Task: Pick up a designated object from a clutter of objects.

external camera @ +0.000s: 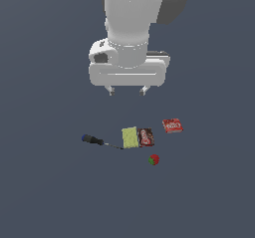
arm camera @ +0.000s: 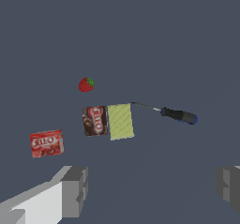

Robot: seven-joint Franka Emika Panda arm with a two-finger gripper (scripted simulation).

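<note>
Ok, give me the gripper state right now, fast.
Gripper: open, holding nothing, hanging above the dark brown box and the rest of the clutter.

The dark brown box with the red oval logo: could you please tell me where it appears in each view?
Exterior view: the dark brown box lies below the gripper, against the pale yellow block on that block's exterior-view right.
Wrist view: the dark brown box sits near the picture's middle, again touching the pale yellow block.
Shared landmark: the strawberry close by the box.
</note>
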